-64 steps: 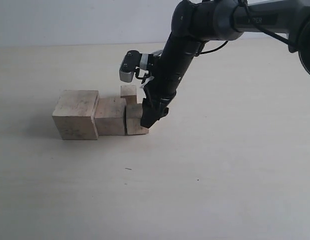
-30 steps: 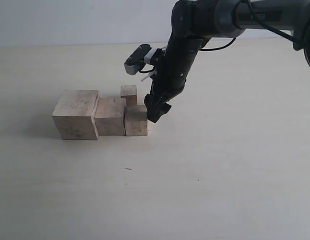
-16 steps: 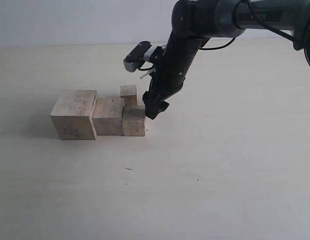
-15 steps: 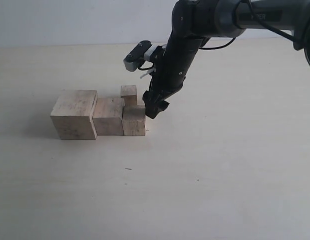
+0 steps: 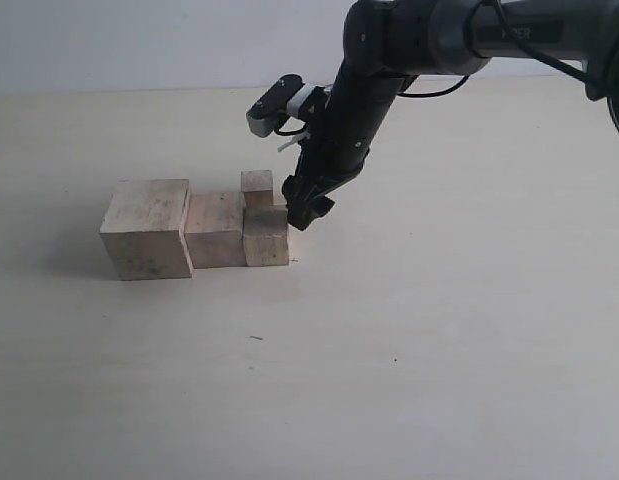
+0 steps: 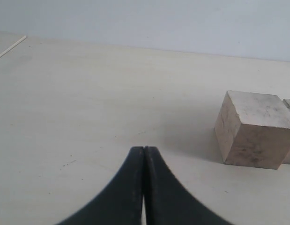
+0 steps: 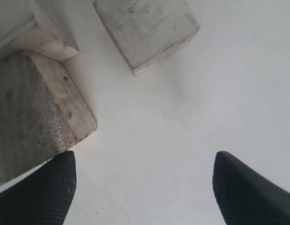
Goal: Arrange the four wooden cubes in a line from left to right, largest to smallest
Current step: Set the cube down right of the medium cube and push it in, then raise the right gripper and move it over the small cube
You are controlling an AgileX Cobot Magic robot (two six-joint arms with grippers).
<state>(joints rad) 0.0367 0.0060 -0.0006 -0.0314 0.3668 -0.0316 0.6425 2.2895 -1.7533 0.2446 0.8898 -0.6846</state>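
Note:
Three of the four wooden cubes stand side by side: the largest cube (image 5: 144, 228) at the left, the second cube (image 5: 215, 228) beside it, then the third cube (image 5: 266, 237). The smallest cube (image 5: 257, 186) sits just behind the third. My right gripper (image 5: 304, 213) hangs open at the third cube's right rear corner, with nothing between its fingers. In the right wrist view, the right gripper (image 7: 142, 185) has the third cube (image 7: 27, 126) beside one fingertip and the smallest cube (image 7: 145, 28) ahead. My left gripper (image 6: 144, 152) is shut and empty, with the largest cube (image 6: 255, 129) off to one side.
The pale tabletop (image 5: 439, 330) stretches bare to the right of and in front of the cubes. The right arm (image 5: 364, 90) slants down from the upper right over the cubes' rear. A pale wall lies beyond the table's far edge.
The right gripper has let go of the third cube and drifted back towards the smallest cube. The row of three cubes has slid slightly left.

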